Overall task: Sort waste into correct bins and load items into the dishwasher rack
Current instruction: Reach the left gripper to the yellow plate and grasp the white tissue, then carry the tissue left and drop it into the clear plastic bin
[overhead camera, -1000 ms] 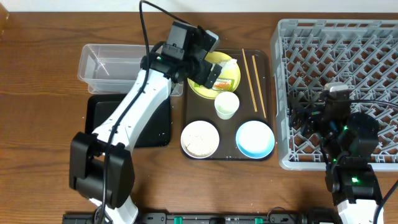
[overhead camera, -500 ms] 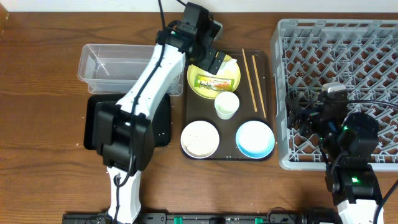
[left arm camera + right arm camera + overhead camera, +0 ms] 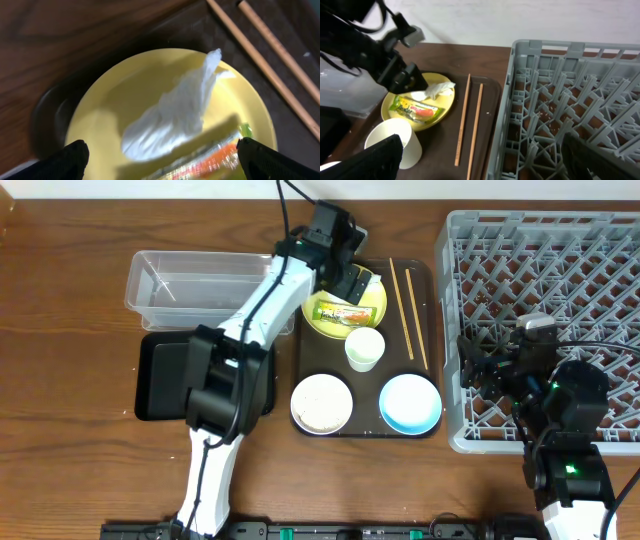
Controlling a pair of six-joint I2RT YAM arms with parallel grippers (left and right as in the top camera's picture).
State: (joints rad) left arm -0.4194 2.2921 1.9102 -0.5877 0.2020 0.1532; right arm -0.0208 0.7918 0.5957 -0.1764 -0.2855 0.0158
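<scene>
The left gripper [image 3: 160, 161] hangs low over the round yellow plate [image 3: 115, 100], its two dark fingertips [image 3: 65, 159] spread wide with nothing between them. Directly below lies the crumpled white tissue [image 3: 175, 112]. Just beside its lower edge, not quite touching it, is the small green printed wrapper [image 3: 212, 156]. Both rest on the plate, which sits at the back of the dark brown serving tray [image 3: 366, 392] beside the two thin wooden chopsticks [image 3: 405, 310]. The step in hand looks like picking up the tissue.

The main risk is that the spread jaws straddle both pieces of waste. Closing here could pinch wrapper and tissue together, and both would then land in one bin, either the clear rectangular plastic tub [image 3: 185, 280] or the shallow black rectangular tray [image 3: 160, 375]. Descending too far could press a fingertip onto the plate and tip it or slide it towards the small white cup [image 3: 365, 348]. A thin pinch on the tissue's loose corner might slip free in transit.

The right gripper [image 3: 485, 160] waits wide open and empty by the large grey plastic lattice rack [image 3: 570, 100].
</scene>
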